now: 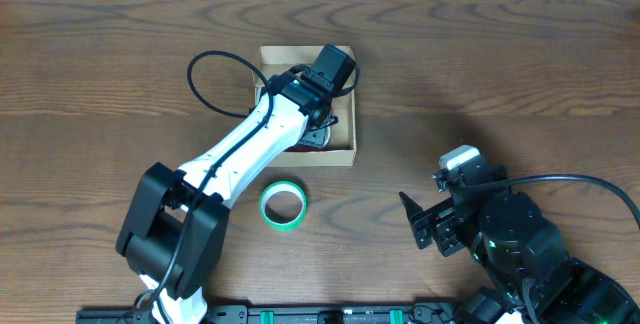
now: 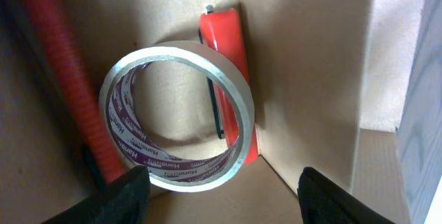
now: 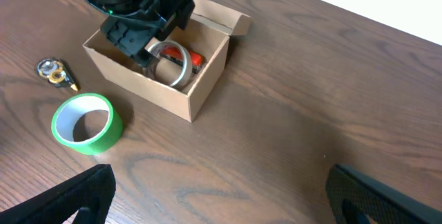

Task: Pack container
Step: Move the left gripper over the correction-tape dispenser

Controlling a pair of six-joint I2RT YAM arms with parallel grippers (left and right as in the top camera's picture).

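Observation:
The container, a tan cardboard box [image 1: 352, 129], stands open at the table's middle back, its lid flap [image 3: 233, 19] folded back. My left gripper [image 2: 228, 196] is open and reaches down into the box [image 2: 304, 58]. Just ahead of its fingers a clear tape roll with purple print [image 2: 176, 117] leans on a red tool [image 2: 224, 51]. Another red handle [image 2: 55, 65] lies along the front wall. A green tape roll [image 1: 283, 205] lies on the table in front of the box. My right gripper [image 1: 425, 226] is open and empty at the front right.
In the right wrist view a small dispenser with a yellow tip [image 3: 55, 72] lies on the table left of the box [image 3: 200, 79], beyond the green roll [image 3: 83, 122]. The left arm [image 1: 240, 149] stretches over the table from the front left to the box.

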